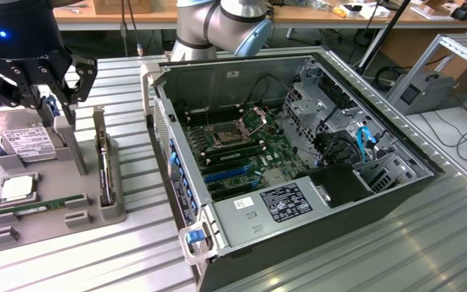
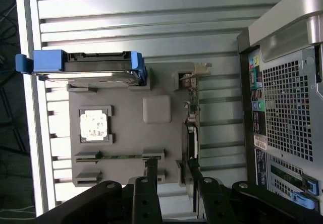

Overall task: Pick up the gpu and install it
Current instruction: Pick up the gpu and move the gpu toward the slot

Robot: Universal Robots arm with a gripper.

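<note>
The gpu (image 1: 103,163) stands on its edge in a slot along the side of the grey holder tray (image 1: 51,228) nearest the computer. It is a thin dark card with a silver bracket at its far end. In the wrist view the gpu (image 2: 191,120) is a narrow strip along the tray's edge. My black gripper (image 1: 51,97) hangs above the tray's far end, over the hard drive and a little to the exterior view's left of the card. Its fingers (image 2: 151,176) are apart with nothing between them, so the gripper (image 2: 172,181) is open.
The tray also holds a hard drive (image 1: 24,143) in a blue frame, a silver processor (image 1: 16,190) and a green memory stick (image 1: 43,208). The open computer case (image 1: 396,182) lies at the exterior view's right, its motherboard (image 1: 242,146) and blue card slots exposed. The arm's base stands behind it.
</note>
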